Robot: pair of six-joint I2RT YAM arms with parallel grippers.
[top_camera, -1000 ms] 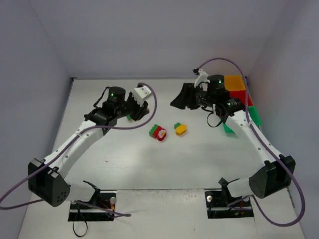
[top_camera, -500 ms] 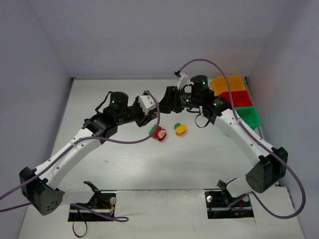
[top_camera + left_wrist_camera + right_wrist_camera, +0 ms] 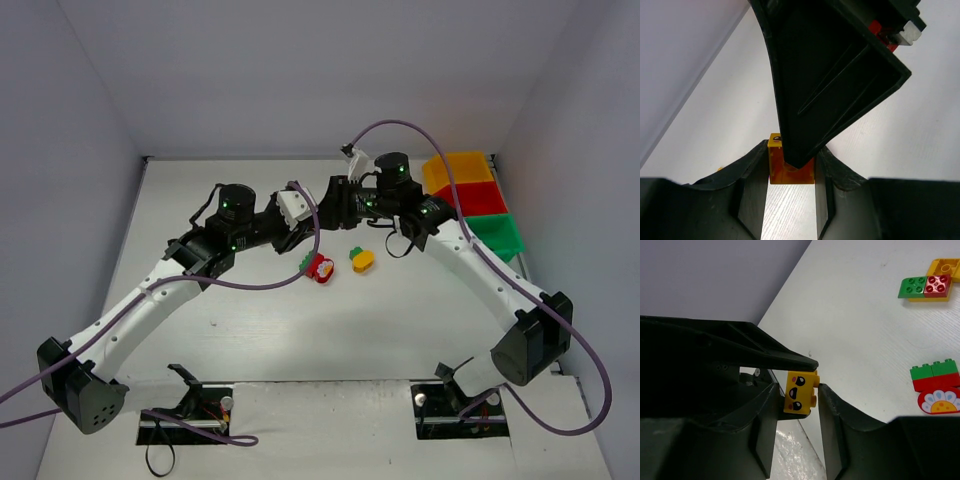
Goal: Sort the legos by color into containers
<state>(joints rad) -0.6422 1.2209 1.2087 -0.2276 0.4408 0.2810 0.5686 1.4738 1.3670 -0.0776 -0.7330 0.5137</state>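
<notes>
The top external camera is looking down from above and behind the arm bases, far enough back to be taking in the whole table (image 3: 300, 330). The left wrist camera is peering out between its own jaws, very close, onto a yellow brick (image 3: 782, 175) sitting between them. The right wrist camera is facing that same brick (image 3: 800, 392) between its jaws from the opposite side, equally close. Right of those jaws it is catching a red-and-green cluster (image 3: 935, 382); the overhead view is showing that cluster (image 3: 318, 266) too.
</notes>
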